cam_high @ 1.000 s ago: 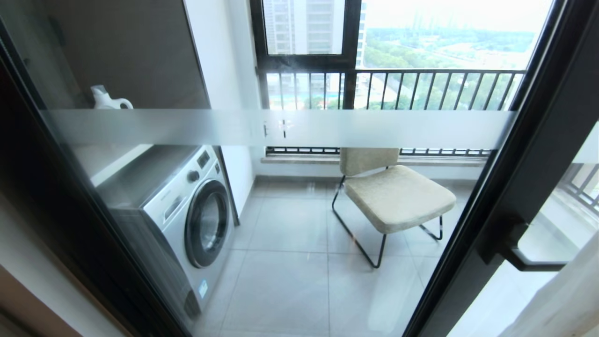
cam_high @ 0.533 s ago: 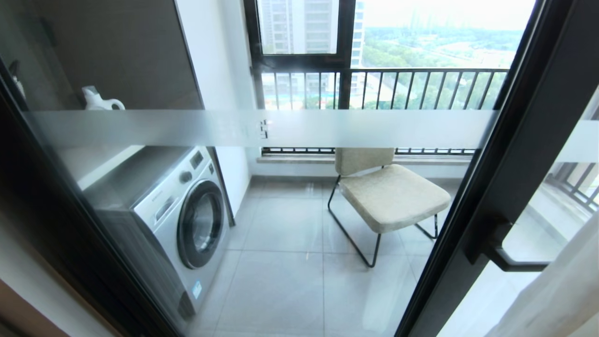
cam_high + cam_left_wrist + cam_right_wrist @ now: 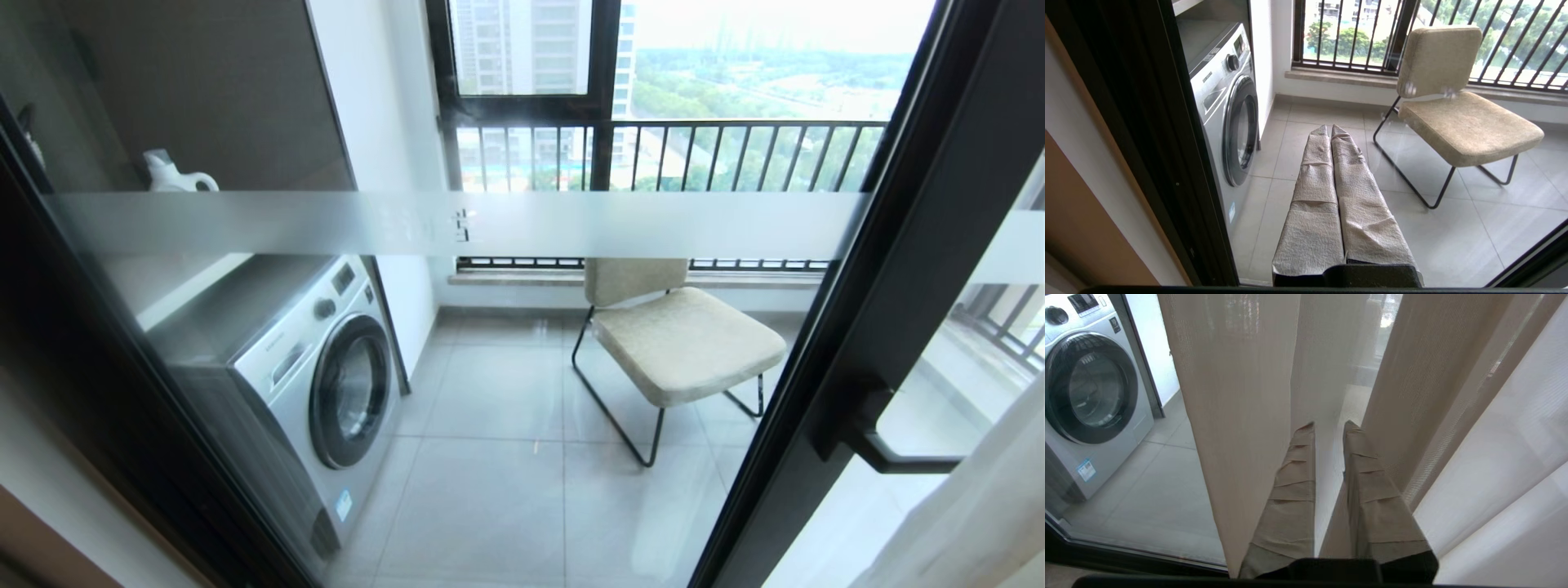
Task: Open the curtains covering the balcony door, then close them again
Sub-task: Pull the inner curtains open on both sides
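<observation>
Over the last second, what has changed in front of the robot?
Only the camera swung slightly: the whole head view slid left early in that second, then held. Nothing behind the balcony door moved: washing machine, chair and the sliver of curtain at the right edge sit as before. Neither claw was in the earlier pictures.

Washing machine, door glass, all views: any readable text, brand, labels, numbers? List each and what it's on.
None can be read with certainty.
washing machine: brand lettering on the front panel, too small to read.
blue sticker low on the washer front: print blurred, unreadable.
control display on the washer: marks unreadable.
frosted band on the balcony door: small characters, too blurred to read.
</observation>
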Tool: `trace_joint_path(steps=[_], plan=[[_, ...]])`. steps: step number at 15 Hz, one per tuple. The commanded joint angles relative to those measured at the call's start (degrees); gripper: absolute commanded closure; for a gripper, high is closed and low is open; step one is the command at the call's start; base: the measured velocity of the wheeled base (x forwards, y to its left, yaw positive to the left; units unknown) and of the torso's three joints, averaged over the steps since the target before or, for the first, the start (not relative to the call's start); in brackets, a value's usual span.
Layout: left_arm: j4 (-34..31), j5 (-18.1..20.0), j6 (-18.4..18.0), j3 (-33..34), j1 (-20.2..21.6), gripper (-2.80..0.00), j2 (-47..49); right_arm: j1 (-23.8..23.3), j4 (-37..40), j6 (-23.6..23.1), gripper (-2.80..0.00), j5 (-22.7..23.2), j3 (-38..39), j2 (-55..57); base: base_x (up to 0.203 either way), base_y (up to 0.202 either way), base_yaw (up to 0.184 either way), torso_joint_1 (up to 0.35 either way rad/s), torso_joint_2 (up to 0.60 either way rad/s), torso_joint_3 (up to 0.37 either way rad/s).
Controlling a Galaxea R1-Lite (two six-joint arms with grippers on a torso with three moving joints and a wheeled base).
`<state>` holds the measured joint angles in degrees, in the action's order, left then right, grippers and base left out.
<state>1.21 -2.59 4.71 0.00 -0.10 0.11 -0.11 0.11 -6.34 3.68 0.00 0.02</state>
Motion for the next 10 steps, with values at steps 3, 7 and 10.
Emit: trace_joint_path(steps=[3,7,10], plan=[[0.02,-0.05,0.04,0.00,0.01,0.00,-0.02,0.02,-0.19,-3.13,-2.80,0.01,0.00,-0.02,0.000,0.000,0.000,0.000,0.00,0.000],[0.02,-0.05,0.04,0.00,0.01,0.00,-0.02,0.02,-1.96,-3.59,-2.80,0.10,-0.26,-0.02,0.000,0.000,0.000,0.000,0.00,0.000],[0.02,-0.05,0.04,0.00,0.01,0.00,-0.02,0.03,-1.03,-3.20,-2.80,5.86,-5.21,0.25,0.000,0.000,0.000,0.000,0.00,0.000]])
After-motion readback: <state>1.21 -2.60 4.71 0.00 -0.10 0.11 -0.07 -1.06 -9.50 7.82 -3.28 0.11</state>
